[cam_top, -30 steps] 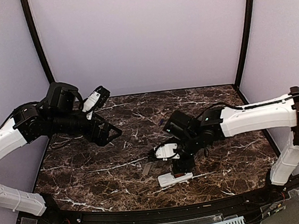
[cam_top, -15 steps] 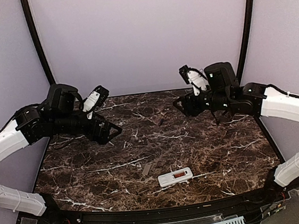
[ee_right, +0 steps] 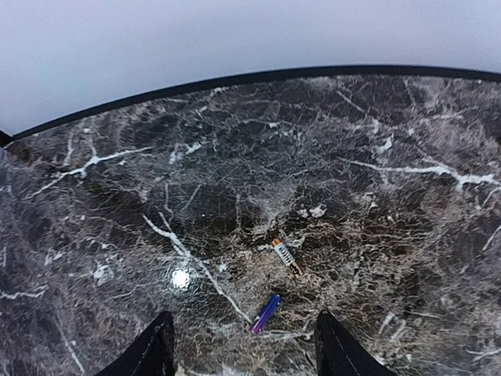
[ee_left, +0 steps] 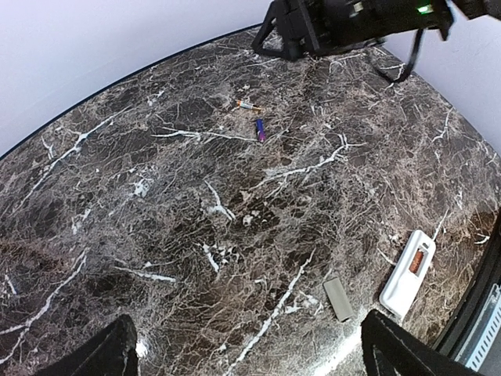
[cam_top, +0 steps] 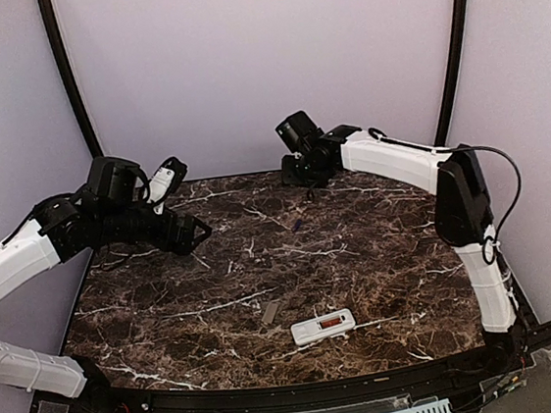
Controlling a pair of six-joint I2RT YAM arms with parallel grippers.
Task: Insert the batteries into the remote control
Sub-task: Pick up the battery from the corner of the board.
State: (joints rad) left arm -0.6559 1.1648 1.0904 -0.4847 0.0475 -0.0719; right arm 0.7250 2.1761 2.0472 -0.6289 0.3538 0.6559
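The white remote control (cam_top: 324, 327) lies near the table's front edge, its brownish recessed slot facing up; it also shows in the left wrist view (ee_left: 408, 272). Two batteries lie at the back centre: a purple one (ee_right: 265, 313) (ee_left: 259, 129) (cam_top: 297, 225) and a pale, orange-tipped one (ee_right: 286, 256) (ee_left: 246, 104). My right gripper (cam_top: 297, 177) (ee_right: 244, 354) is open and empty, high above the batteries, the purple one just beyond the gap between its fingers. My left gripper (cam_top: 198, 233) (ee_left: 250, 362) is open and empty, raised over the table's left side.
A small flat grey cover piece (cam_top: 270, 312) (ee_left: 339, 298) lies just left of the remote. The dark marble table (cam_top: 168, 307) is bounded by a black rim and pale walls behind and at both sides.
My right arm has lifted away from the remote at the front and swung to the back centre, above the batteries. My left gripper has drawn back slightly to the left.
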